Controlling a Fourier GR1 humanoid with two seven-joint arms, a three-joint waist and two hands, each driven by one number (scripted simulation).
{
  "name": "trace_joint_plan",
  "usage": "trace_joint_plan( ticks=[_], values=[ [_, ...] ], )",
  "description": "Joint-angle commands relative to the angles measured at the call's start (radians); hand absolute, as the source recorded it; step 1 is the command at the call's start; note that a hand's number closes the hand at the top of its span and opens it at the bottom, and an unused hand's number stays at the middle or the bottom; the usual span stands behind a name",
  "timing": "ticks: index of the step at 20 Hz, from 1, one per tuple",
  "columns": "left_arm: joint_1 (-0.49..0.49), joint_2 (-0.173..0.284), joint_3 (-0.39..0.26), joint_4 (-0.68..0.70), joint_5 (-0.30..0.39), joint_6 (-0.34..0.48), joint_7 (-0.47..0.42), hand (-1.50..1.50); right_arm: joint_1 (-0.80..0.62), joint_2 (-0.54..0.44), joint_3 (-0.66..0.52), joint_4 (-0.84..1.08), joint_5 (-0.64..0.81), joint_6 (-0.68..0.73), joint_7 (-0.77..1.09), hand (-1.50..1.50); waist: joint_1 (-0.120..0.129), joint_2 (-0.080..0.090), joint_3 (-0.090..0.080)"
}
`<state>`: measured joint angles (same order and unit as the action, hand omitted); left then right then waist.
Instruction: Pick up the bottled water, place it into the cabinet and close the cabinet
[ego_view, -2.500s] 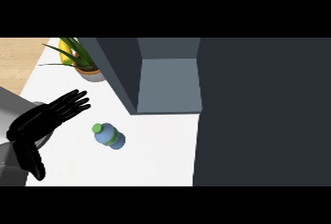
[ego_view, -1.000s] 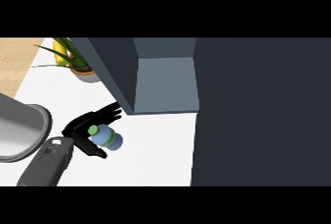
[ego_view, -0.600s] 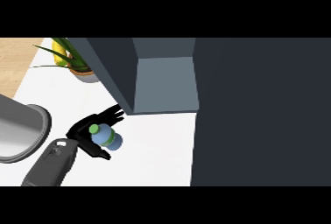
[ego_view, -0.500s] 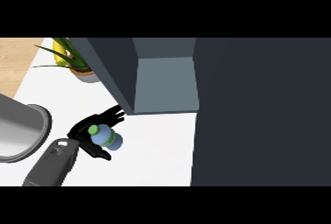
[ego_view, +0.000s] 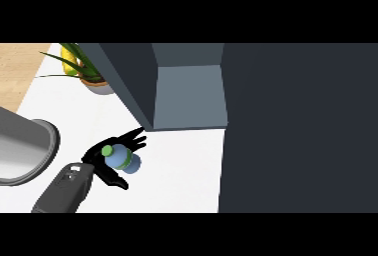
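Head view: left hand (ego_view: 103, 159) is open beside the bottled water (ego_view: 120, 158), fingers still stretched out behind it, fingertips pointing up toward the cabinet (ego_view: 188, 95). Compared with a couple of seconds back, when the hand lay flat and open left of the bottle with a gap between, it has now moved in beside it; over the last second almost nothing has shifted. So the grasp isn't made yet; lift not yet clearly begun, as far as I can judge. Bottle sits on the white counter (ego_view: 177, 170), just below and left of the cabinet's open compartment. Right hand not in view.

Materials: bottle is small, pale blue translucent-looking body, rounded, with green cap on top. Hand matte black, forearm grey and smooth. Cabinet is flat slate-grey panels, boxy, hard edges; dark door or side fills the right. Potted plant (ego_view: 85, 70) upper left, striped green-yellow leaves, tan pot. Grey cylinder-like curved object (ego_view: 22, 150) at left edge.
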<state>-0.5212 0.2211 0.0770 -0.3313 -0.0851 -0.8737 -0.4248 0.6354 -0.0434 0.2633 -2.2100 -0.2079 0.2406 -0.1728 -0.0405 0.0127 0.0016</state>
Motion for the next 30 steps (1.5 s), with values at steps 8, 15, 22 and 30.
trace_joint_plan(
  ticks=[8, 15, 22, 30],
  values=[
    [0.030, -0.075, -0.051, -0.029, 0.024, -0.253, -0.086, -1.50, -0.015, 0.012, 0.027, 0.005, 0.014, -0.014, 0.015, -1.50, 0.004, 0.002, -0.009],
    [0.042, -0.115, -0.080, -0.065, 0.044, -0.256, -0.080, 1.50, -0.002, -0.007, -0.009, 0.018, -0.007, -0.001, -0.006, -1.50, 0.008, -0.003, -0.005],
    [0.075, -0.061, 0.024, -0.092, 0.145, -0.088, -0.101, 1.50, -0.010, -0.001, -0.015, 0.030, 0.000, -0.015, -0.009, -1.50, 0.030, -0.007, -0.004],
    [0.201, -0.043, 0.267, -0.125, 0.325, 0.269, -0.227, 1.50, -0.057, 0.008, -0.040, 0.064, -0.003, -0.031, -0.004, -1.50, 0.049, -0.010, -0.003]
  ],
)
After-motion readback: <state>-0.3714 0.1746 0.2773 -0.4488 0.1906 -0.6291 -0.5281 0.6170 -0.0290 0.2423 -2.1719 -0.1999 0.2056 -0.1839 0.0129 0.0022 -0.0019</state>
